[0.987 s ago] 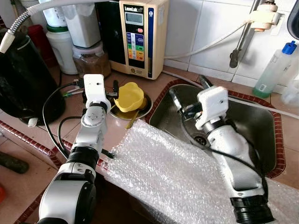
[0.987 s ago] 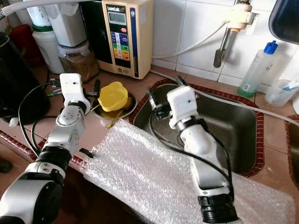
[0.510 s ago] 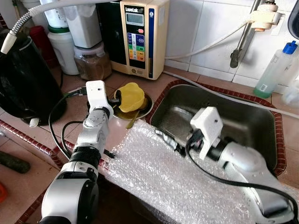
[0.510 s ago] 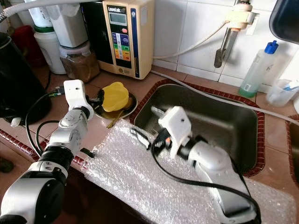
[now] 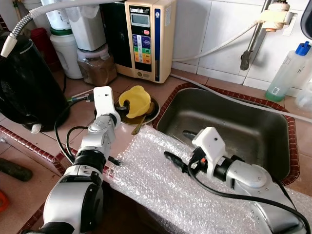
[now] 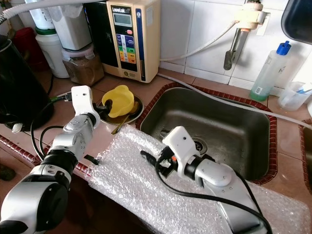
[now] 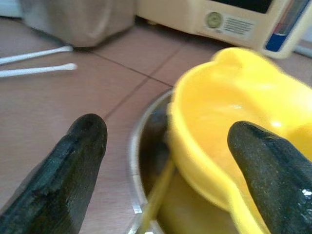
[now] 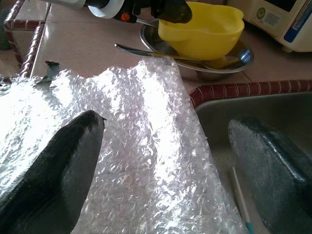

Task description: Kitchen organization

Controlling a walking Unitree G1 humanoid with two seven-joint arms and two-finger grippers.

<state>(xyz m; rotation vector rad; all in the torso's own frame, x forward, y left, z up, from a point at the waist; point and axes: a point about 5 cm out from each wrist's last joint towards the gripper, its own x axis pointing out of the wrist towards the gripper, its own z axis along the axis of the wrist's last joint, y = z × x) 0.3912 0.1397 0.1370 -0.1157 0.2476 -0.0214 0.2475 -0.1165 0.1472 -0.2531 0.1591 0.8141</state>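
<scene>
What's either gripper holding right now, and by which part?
Nothing. The left gripper is open, straddling the yellow bowl's rim, not yet closed. The right gripper is open over the bubble wrap's edge.

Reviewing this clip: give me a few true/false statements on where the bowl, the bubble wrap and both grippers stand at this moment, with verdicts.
1. The yellow bowl sits in a metal dish on the counter. True.
2. The left gripper has its jaws shut on the bowl. False: the jaws are open, straddling the bowl's rim.
3. The bubble wrap lies inside the sink. False: it drapes over the counter's front edge beside the sink.
4. The right gripper is open above the bubble wrap's edge. True.
5. A blue-capped bottle stands behind the sink. True.
</scene>
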